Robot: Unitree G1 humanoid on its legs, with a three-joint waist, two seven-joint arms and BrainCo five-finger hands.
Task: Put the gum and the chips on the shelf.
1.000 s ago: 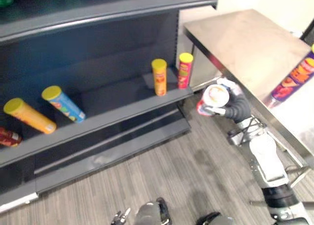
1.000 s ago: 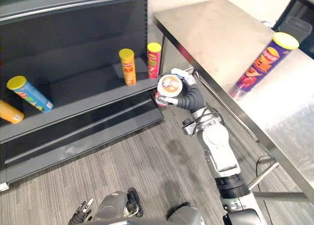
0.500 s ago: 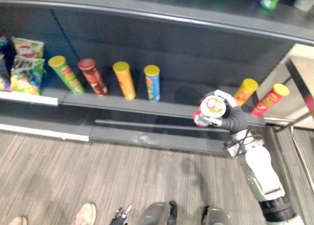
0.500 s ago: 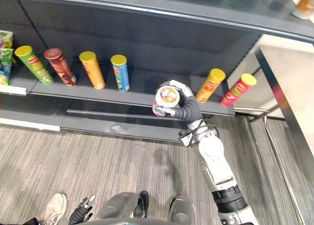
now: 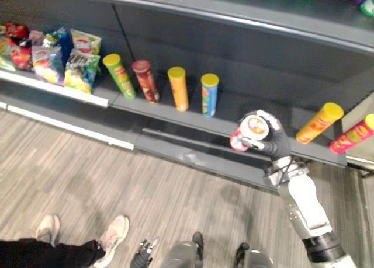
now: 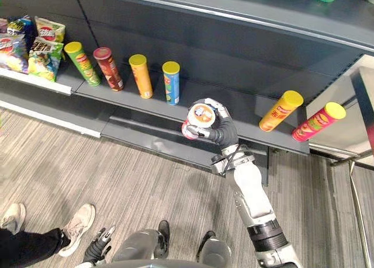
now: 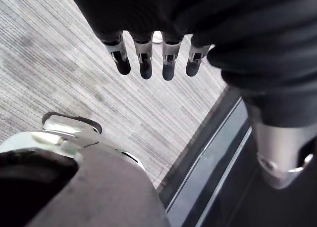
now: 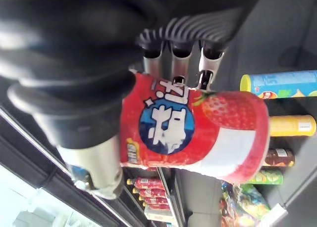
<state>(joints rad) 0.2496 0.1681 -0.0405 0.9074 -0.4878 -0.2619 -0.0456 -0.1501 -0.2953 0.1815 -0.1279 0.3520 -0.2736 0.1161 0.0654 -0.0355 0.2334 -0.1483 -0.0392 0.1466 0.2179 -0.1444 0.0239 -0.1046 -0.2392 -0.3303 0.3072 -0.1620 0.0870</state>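
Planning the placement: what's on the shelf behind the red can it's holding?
Bare shelf between the blue can and the orange can on the right. The red can and right hand cover the patch straight behind them.

I log the gum tub (image 6: 197, 118) as red, with a strawberry picture, a white band and a pale round lid. It is clasped in the curled fingers of the right hand (image 6: 225, 131), lid tilted up toward me, just in front of the lower shelf (image 6: 245, 111).
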